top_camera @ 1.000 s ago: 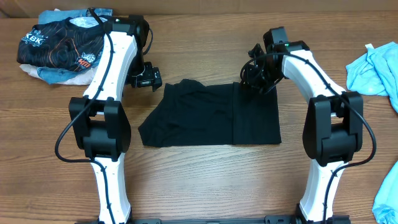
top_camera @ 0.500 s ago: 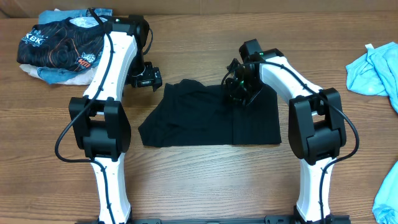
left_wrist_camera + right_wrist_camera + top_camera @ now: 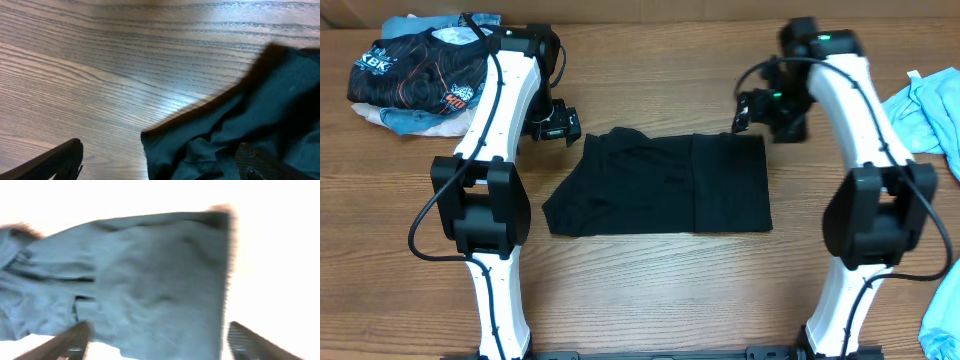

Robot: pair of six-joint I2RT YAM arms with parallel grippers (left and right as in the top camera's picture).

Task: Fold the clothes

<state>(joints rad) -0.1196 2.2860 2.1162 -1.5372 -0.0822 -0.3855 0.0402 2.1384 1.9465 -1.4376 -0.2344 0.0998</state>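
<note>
T-shirt (image 3: 660,185) lies flat in the middle of the table (image 3: 650,290), black, its right part squared off and its left side trailing to a slanted point.

From overhead, I judge 1 fold on the right is laid and the left side comes next. That calls for a pinch on the loose left edge and a carry across. The left gripper (image 3: 552,128) sits by the far left corner, arm stretched forward. The right gripper (image 3: 765,108) hangs at the far right corner, arm reaching far forward, wrist turned in.

Left wrist: fingers (image 3: 60,160) wide apart, T-shirt edge between them, nothing pinched.

Right wrist, blurred: fingers (image 3: 70,337) spread and empty, T-shirt below.
</note>
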